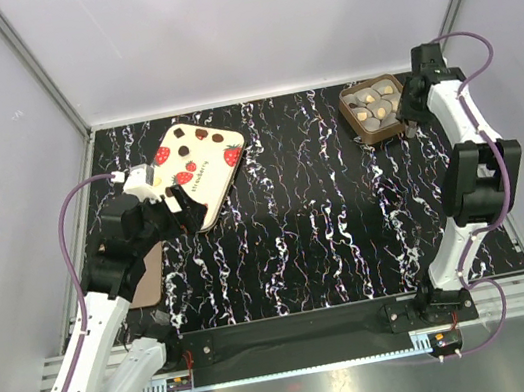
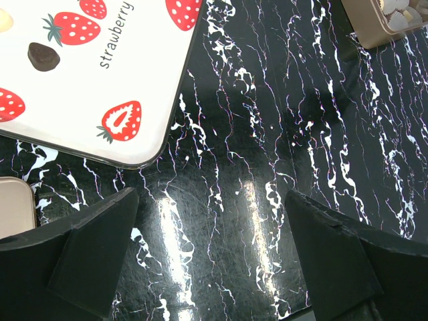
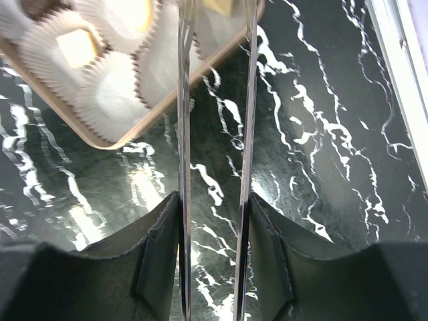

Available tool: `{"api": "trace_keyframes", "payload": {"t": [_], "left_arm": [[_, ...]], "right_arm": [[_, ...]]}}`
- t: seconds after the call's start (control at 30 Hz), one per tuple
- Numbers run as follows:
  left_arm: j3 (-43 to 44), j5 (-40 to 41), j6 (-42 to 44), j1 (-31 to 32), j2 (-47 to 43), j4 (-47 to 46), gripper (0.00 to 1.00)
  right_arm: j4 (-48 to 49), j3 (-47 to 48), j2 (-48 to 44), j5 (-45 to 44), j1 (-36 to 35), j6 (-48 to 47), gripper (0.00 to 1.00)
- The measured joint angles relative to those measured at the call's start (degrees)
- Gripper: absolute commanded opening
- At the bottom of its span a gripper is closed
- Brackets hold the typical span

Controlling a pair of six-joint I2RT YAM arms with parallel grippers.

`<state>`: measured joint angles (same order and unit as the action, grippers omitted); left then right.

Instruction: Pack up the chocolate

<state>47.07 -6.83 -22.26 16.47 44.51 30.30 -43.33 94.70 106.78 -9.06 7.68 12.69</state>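
Chocolate (image 1: 375, 105) sits in white paper cups (image 3: 110, 93) inside a square brown tray (image 1: 355, 125) at the table's (image 1: 328, 225) far right corner. In the overhead view several gold and pale pieces fill the cups. The right wrist view shows a few gold or pale pieces up close, beside a cup whose contents I cannot make out.

Right gripper (image 3: 214, 214) is just beside the tray's right edge, clamped on thin metal tongs (image 3: 184, 134). A finger (image 3: 160, 247) presses against the outside of each blade. The two blades run parallel with a narrow gap between them and reach over the tray's rim. Their tips are cut off at the top of the wrist view, so whether they touch a piece cannot be told.

Left gripper (image 2: 210, 227) hangs over bare table with its jaws spread wide, holding nothing. It is near the corner of the strawberry-printed lid (image 1: 200, 161), which lies flat at the far left. A tan flat piece (image 1: 146, 277) lies under the left arm.
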Motion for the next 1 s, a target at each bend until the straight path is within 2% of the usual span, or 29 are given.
{"api": "trace_keyframes", "payload": {"t": [0.3,0.47,0.6,0.77,1.0], "left_arm": [[0.00,-0.02,0.00,0.00,0.61,-0.02,0.99],[0.00,0.00,0.00,0.02,0.59,-0.02,0.99],[0.00,0.00,-0.02,0.02,0.59,0.00,0.99],[0.00,0.04,0.00,0.00,0.52,0.02,0.99],[0.00,1.05,-0.02,0.00,-0.44,0.02,0.99]], "right_arm": [[-1.49,3.82,-1.77,5.42,-2.56,1.07,0.49],[-0.35,4.13,-3.21,6.82,-12.00,2.21,0.48],[3.56,3.80,-3.76,10.25,-20.68,4.15,0.47],[8.70,2.56,-3.63,12.96,-28.09,6.21,0.47],[11.06,6.78,3.39,12.33,-37.27,6.67,0.47]]}}
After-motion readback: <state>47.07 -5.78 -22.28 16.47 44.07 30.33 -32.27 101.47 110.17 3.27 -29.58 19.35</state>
